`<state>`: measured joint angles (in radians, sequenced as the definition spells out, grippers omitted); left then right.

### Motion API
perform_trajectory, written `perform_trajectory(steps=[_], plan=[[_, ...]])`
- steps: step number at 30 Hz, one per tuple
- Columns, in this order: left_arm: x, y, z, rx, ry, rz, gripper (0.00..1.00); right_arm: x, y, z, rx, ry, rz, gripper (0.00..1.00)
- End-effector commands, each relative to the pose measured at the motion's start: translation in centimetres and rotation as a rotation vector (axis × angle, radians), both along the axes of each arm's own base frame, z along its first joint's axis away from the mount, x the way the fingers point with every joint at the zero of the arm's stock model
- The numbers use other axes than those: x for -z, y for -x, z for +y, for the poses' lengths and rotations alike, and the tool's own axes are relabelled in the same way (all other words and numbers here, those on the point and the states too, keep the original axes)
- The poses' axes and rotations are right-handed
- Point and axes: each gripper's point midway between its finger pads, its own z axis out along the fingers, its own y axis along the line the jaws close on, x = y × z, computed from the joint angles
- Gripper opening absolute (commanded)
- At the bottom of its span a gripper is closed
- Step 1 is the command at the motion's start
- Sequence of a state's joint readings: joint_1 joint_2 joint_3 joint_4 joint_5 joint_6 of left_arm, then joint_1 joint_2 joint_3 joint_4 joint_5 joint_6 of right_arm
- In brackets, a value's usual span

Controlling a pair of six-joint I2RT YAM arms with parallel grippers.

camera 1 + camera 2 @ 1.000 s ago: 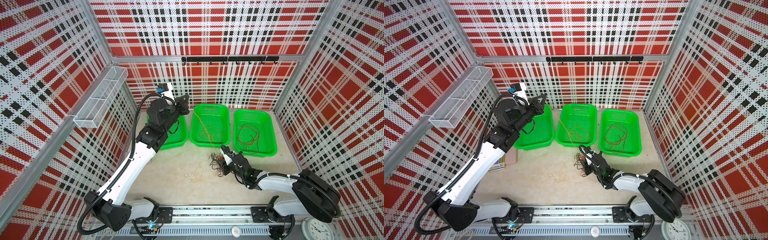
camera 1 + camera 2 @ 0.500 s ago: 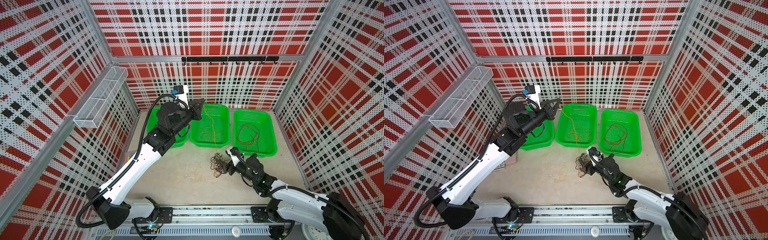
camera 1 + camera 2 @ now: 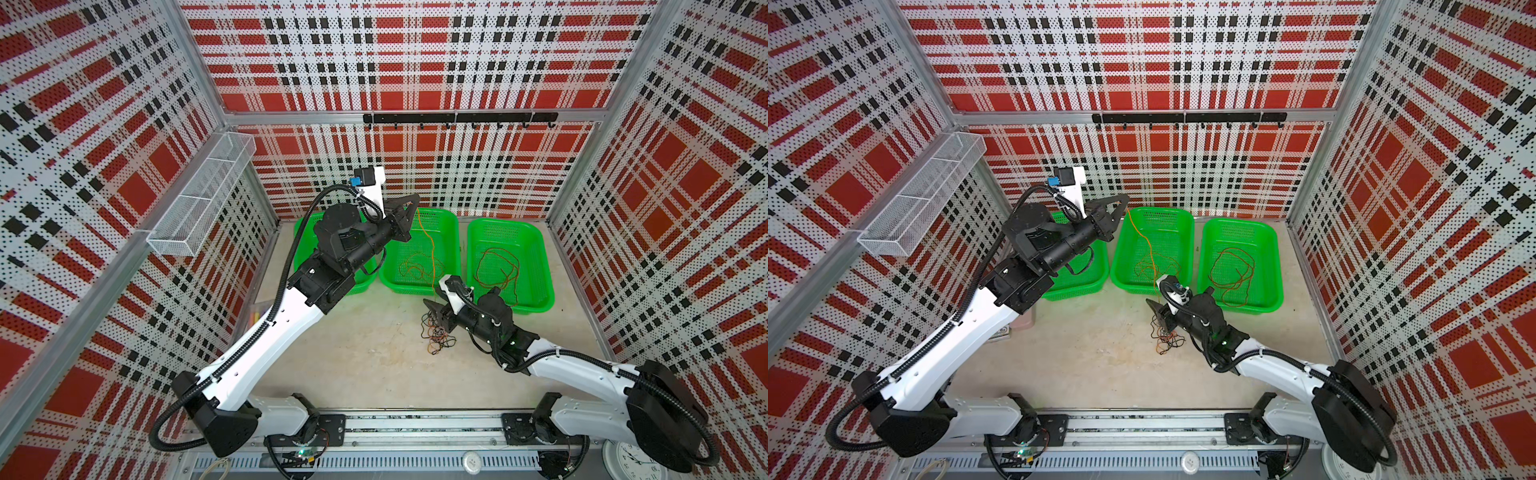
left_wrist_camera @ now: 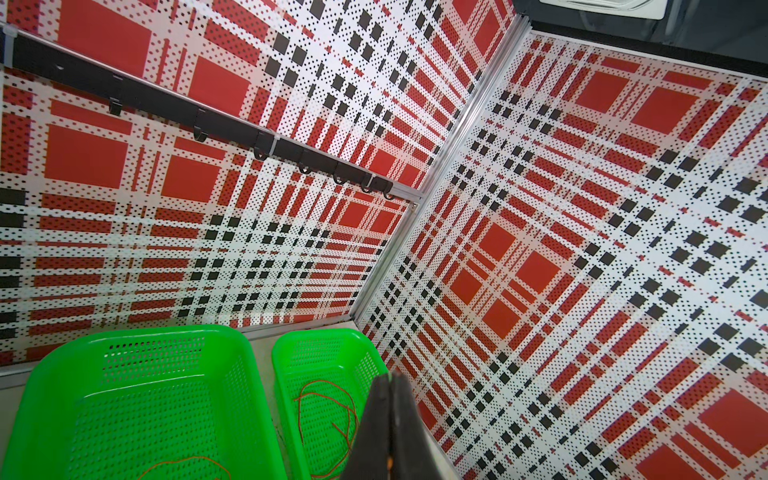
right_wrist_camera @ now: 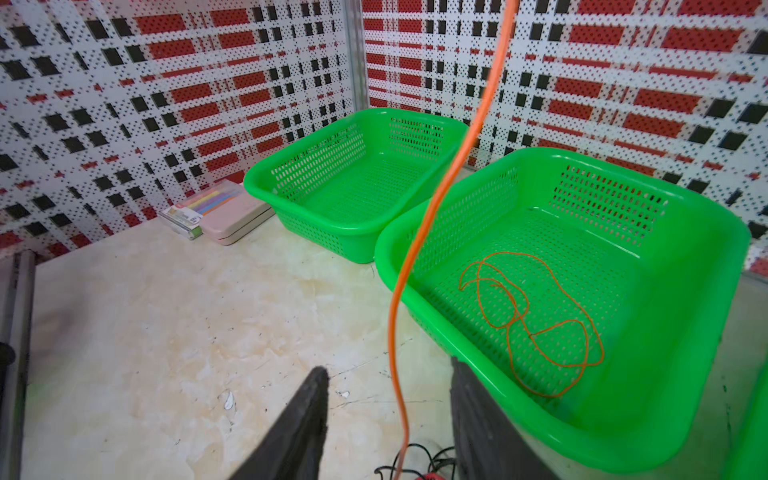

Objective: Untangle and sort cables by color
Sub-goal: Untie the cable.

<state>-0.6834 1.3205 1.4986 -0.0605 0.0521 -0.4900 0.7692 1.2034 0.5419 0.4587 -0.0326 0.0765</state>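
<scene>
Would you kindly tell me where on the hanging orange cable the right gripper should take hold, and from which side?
I'd grip the orange cable just above the tangle, where it runs bare and nearly straight up to the shut left gripper. Come from the right arm's side, the right gripper's open fingers straddling it crosswise; it passes between them.

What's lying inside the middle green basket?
A loose coil of orange cable lies on the floor of the middle basket. In a top view the left gripper covers one corner.
</scene>
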Motion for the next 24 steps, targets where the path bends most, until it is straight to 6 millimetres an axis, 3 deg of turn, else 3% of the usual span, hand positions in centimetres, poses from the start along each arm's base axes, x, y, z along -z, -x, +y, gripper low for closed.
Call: perform_trajectory(steps=[1, 3, 11, 16, 21, 24], plan=[[-1.5, 0.7, 0.6, -0.012, 0.001, -0.050, 0.00, -1.4, -0.5, -0.5, 0.037, -0.029, -0.031, 0.11], [-1.1, 0.6, 0.9, -0.024, -0.004, -0.047, 0.00, -2.7, 0.0, -0.5, 0.015, -0.050, -0.073, 0.00], [2.1, 0.5, 2.4, -0.048, -0.027, -0.046, 0.00, -11.1, 1.9, 0.0, -0.082, -0.158, -0.216, 0.00], [5.9, 0.5, 2.8, -0.039, -0.059, -0.017, 0.00, -14.4, 1.4, 0.2, -0.075, -0.134, -0.234, 0.00], [7.8, 2.8, 1.5, 0.064, -0.061, -0.092, 0.00, -17.0, 0.7, 0.5, -0.078, -0.167, -0.239, 0.00], [9.1, 4.9, 0.3, 0.146, -0.081, -0.159, 0.09, -17.8, 0.2, 0.5, -0.085, -0.191, -0.226, 0.00]])
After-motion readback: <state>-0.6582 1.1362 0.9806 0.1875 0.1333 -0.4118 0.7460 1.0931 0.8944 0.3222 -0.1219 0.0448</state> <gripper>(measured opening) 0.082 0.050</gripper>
